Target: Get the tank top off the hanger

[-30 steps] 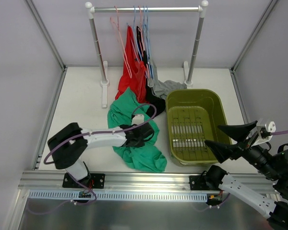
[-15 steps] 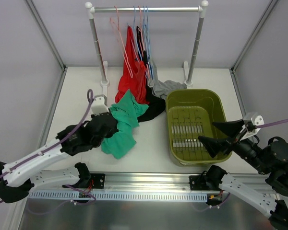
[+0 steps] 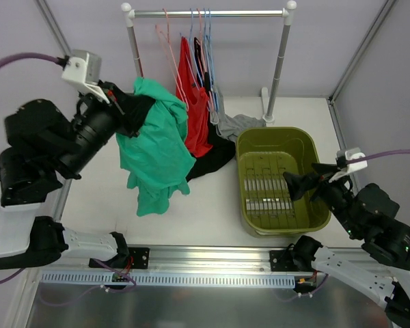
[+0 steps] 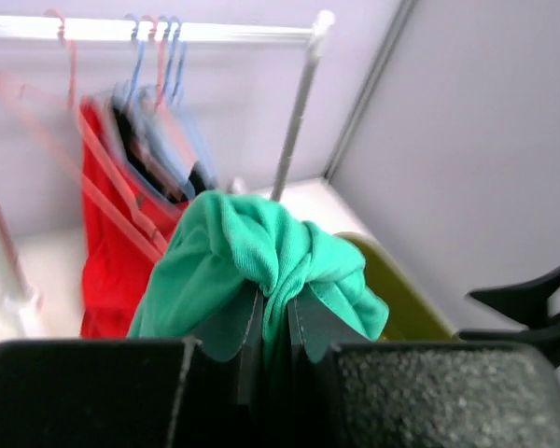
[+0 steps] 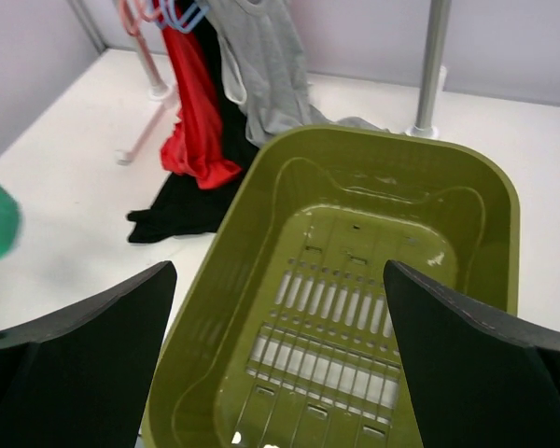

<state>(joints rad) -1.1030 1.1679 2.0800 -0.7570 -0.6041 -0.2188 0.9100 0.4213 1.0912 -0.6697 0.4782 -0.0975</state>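
Left gripper (image 4: 271, 315), clenched on the green tank top (image 3: 154, 154), has swung up off the worktop (image 3: 212, 205); the garment now hangs beneath it, seemingly hanger-free; right gripper (image 3: 306, 186) spread, idle above the olive basket (image 3: 316, 156).

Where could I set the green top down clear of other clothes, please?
The olive basket is empty. Bare table lies between the hanging green top and the basket's left wall. It is crowded beneath the rack, where the other garments trail down.
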